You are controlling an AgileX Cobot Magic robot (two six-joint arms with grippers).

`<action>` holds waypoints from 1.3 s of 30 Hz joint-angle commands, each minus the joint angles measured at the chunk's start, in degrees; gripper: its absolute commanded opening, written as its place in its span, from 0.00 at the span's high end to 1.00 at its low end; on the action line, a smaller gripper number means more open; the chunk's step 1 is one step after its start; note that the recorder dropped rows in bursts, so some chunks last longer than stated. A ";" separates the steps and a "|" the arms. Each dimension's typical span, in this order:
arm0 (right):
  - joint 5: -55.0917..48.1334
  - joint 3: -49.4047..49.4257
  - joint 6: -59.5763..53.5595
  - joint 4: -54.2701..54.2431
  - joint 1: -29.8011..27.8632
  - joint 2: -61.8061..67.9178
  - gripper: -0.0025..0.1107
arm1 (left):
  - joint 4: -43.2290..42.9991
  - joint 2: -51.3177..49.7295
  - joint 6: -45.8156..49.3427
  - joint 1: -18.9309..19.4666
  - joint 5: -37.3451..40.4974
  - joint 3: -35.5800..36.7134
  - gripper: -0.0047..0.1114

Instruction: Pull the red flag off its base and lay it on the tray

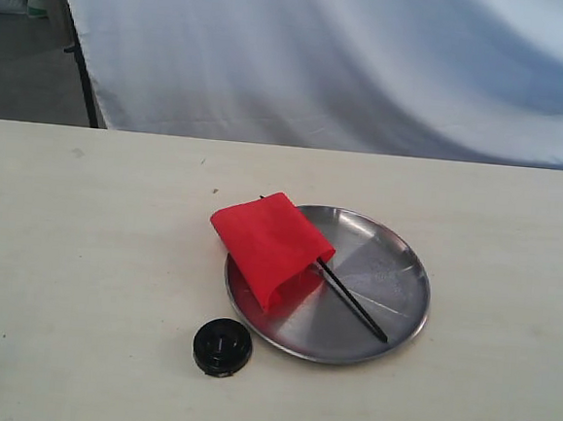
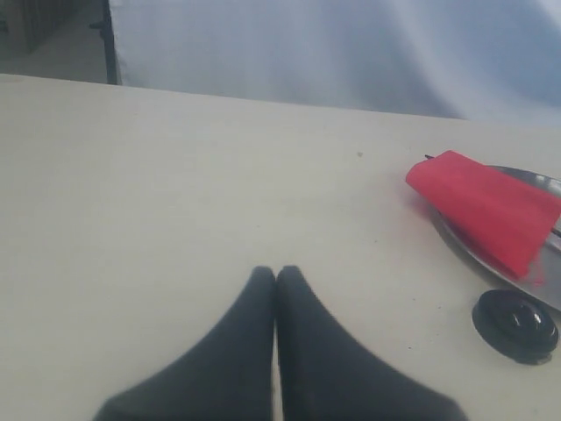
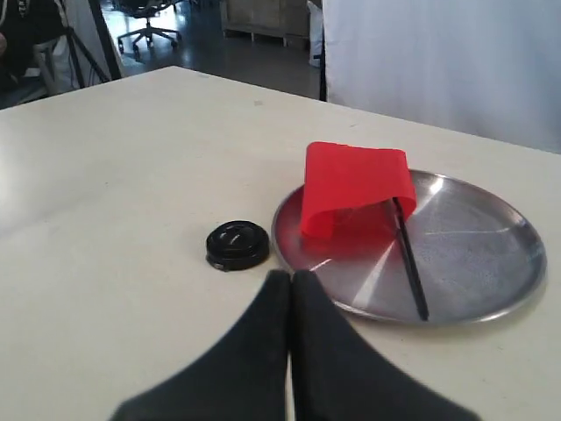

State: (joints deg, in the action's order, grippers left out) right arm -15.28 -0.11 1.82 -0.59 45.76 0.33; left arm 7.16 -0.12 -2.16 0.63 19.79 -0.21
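Exterior view | red flag (image 1: 272, 246) on tray (image 1: 393, 278) | long axis diagonal, cloth upper-left

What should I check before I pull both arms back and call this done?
1. Red flag out of the base: ok; the base stands alone on the table, socket empty.
2. Flag resting on the tray: ok; the stick's bare end lies inside the rim.
3. Flag fully within the rim: not ok; part of the cloth overhangs it.
4. Left gripper: ok; shut, empty, clear of everything.
5. Right gripper: ok; shut, empty, short of the tray.
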 commanded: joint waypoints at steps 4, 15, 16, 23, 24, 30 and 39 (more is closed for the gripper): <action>-3.18 0.11 1.86 0.59 -13.05 -0.33 0.98 | 0.45 0.12 -0.23 0.13 -0.07 0.21 0.96; -3.27 0.11 3.30 0.59 -19.72 -0.33 0.98 | 0.45 0.12 -0.23 0.13 -0.07 0.21 0.96; -3.45 0.11 3.30 0.59 -20.27 -0.33 0.98 | 0.45 0.12 -0.23 0.13 -0.07 0.21 0.96; -3.45 0.11 -0.59 0.59 -20.52 -0.33 0.98 | 0.45 0.12 -0.23 0.13 -0.07 0.21 0.96; -3.45 0.11 -0.59 0.59 -20.52 -0.33 0.98 | 0.45 0.12 -0.23 0.13 -0.07 0.21 0.96; -3.20 0.11 -0.61 0.59 -20.52 -0.33 0.98 | 0.45 0.12 -0.23 0.13 -0.07 0.21 0.96; -3.10 0.11 -0.61 0.59 -20.52 -0.33 0.98 | 0.45 0.12 -0.23 0.13 -0.07 0.21 0.96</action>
State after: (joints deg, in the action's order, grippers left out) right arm -18.69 -0.11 1.60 -0.49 25.70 0.33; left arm 7.16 -0.12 -2.16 0.63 19.88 -0.21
